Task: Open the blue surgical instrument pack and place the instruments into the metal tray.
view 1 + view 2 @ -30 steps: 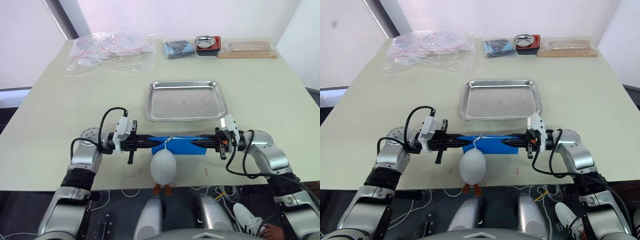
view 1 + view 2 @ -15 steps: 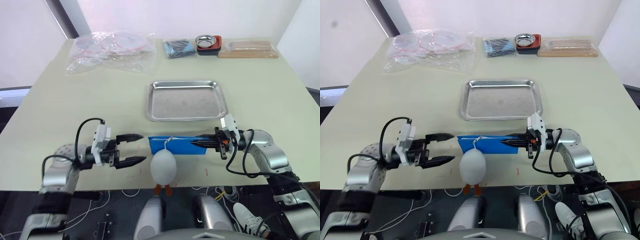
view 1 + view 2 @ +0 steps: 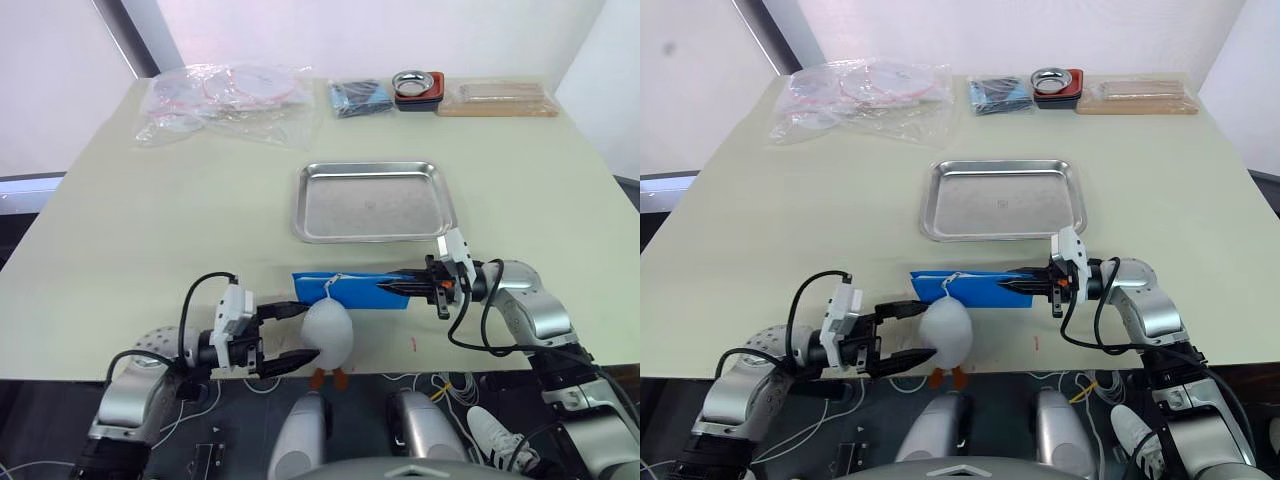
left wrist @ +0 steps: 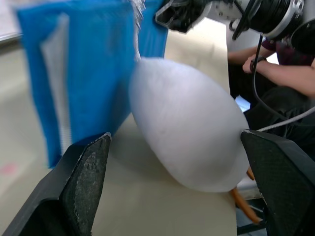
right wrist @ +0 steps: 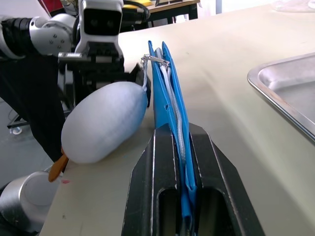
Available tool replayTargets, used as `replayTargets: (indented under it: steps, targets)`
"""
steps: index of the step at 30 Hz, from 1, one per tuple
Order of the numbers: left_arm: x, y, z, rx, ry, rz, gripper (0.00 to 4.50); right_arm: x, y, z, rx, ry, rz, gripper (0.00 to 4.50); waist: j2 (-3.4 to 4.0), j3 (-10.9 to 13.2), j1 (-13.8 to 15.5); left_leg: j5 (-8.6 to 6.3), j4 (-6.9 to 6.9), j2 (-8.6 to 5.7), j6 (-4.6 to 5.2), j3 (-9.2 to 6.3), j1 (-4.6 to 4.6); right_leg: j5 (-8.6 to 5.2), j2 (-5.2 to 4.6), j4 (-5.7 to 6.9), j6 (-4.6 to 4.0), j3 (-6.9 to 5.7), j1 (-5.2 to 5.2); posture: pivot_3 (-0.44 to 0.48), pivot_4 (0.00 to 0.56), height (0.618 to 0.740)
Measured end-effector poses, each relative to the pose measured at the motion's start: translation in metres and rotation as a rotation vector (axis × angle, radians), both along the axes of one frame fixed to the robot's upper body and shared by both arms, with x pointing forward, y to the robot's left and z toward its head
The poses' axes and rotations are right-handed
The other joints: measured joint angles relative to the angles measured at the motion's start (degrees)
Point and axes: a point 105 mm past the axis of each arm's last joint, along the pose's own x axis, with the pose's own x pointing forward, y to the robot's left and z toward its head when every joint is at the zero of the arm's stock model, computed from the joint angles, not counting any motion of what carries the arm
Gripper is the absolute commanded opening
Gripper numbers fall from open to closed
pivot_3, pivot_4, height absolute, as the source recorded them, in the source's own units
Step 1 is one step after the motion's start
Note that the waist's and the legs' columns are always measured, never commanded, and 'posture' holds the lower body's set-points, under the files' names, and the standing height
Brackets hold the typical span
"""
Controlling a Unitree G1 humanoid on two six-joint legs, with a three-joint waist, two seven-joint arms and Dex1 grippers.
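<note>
The pack [image 3: 350, 290] lies near the front edge of the table [image 3: 150, 220], just in front of the tray [image 3: 372, 200], which holds no instruments yet. Its long axis runs left to right across the robot. The right gripper [image 3: 405, 287] is clamped on the pack's right end; in the right wrist view the blue edge [image 5: 170, 118] stands on edge between the two closed fingers.

The left gripper [image 3: 290, 336] hovers at the table's front edge with its fingers spread apart. A white egg-shaped toy [image 3: 327, 333] hangs from the pack's left end and sits between those fingers. The free left end of the pack lies just beyond and slightly right of the left fingertips, but the left gripper is closing on the toy.

A pale zip shows on the pack in the left wrist view [image 4: 83, 73], but no brand or label is legible.
</note>
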Motion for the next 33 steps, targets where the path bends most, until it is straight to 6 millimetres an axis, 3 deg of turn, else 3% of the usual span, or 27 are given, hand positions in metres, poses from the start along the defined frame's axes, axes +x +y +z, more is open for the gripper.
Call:
replayTargets:
  steps: [7,10,16,18,19,24,33]
  targets:
    - [-0.004,0.0,0.003,-0.03,0.018,-0.032,1.05,-0.001,-0.001,0.0,-0.001,-0.002,-0.004,0.0,0.0,0.0,0.0,0.0,0.01,-0.01,0.0,0.0,0.0,0.0,0.0,0.01,0.0,0.0,0.0,0.0,0.15,0.74]
    - [-0.004,0.008,0.008,-0.017,0.023,-0.037,0.1,-0.001,-0.001,0.0,-0.001,-0.004,-0.006,0.0,0.0,0.0,0.0,0.0,0.0,-0.01,0.0,0.0,0.0,-0.01,0.0,0.0,0.01,-0.01,0.0,0.0,0.15,0.74]
    - [-0.001,0.023,0.02,0.021,0.004,-0.05,0.04,-0.001,-0.001,-0.001,0.0,-0.005,-0.016,0.0,-0.01,0.0,0.0,0.0,0.0,0.0,0.0,-0.02,0.0,-0.03,0.01,0.0,0.03,-0.03,0.0,0.0,0.15,0.74]
    - [0.002,0.039,0.03,0.076,-0.018,-0.051,0.04,-0.001,-0.001,-0.001,0.001,-0.006,-0.017,0.0,0.0,0.0,0.0,0.0,0.0,0.0,0.0,0.0,0.0,-0.04,0.01,-0.01,0.04,-0.02,0.0,0.0,0.15,0.74]
    - [0.004,0.063,0.036,0.141,-0.001,-0.042,0.04,-0.001,-0.001,-0.001,0.001,-0.007,-0.018,0.0,0.0,0.0,-0.1,0.0,-0.02,0.0,0.0,0.01,0.0,-0.05,0.01,-0.02,0.04,-0.02,-0.01,0.0,0.15,0.74]
    - [0.019,0.093,0.046,0.221,-0.023,0.006,0.04,-0.001,-0.002,-0.001,0.001,-0.008,-0.022,0.0,0.0,0.0,0.1,0.0,-0.02,-0.01,0.0,-0.01,-0.01,-0.14,0.03,-0.03,0.18,-0.06,-0.02,0.0,0.15,0.74]
    - [0.033,0.106,0.056,0.275,-0.068,0.023,0.04,-0.001,-0.001,0.0,0.004,-0.011,-0.021,0.0,-0.01,0.0,0.0,0.0,-0.06,0.0,0.0,0.02,-0.04,-0.03,0.01,-0.04,0.02,-0.04,-0.06,0.0,0.15,0.74]
